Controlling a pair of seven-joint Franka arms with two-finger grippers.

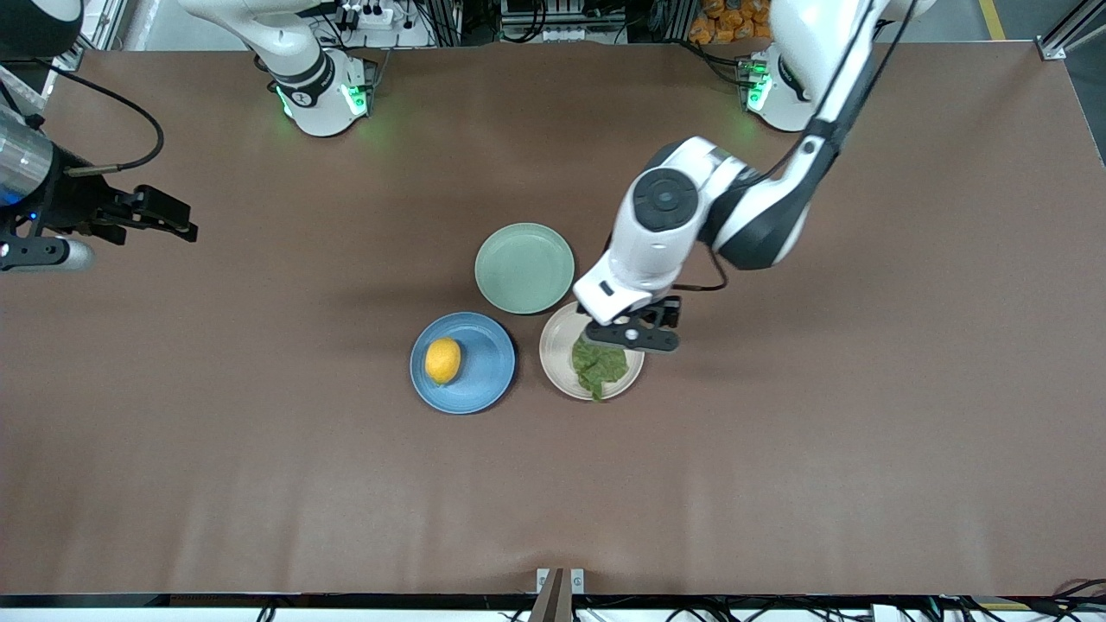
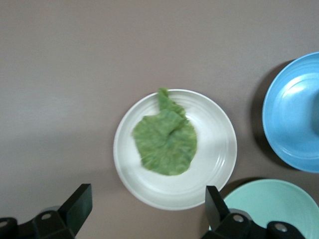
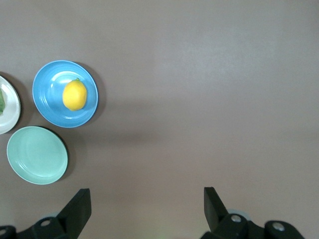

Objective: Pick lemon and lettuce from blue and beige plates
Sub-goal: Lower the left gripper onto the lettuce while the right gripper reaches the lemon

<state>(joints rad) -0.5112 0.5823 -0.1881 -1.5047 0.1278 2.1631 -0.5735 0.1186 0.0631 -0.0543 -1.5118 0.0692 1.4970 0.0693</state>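
Biggest worry right now: the lettuce point(image 2: 166, 145) lies flat and floppy on the beige plate point(image 2: 219, 164), so if I drop my left tool point(image 1: 633, 337) straight down I could pinch plate instead of leaf, or only catch an edge and tear it. That tool hangs over the plate's upper-right rim, spread wide, holding nothing. The lemon point(image 1: 443, 360) sits on the blue plate point(image 1: 488, 380) and could roll. My right tool point(image 1: 164, 220) waits, spread apart and empty, over the surface point(image 1: 778, 475) at the right arm's end.
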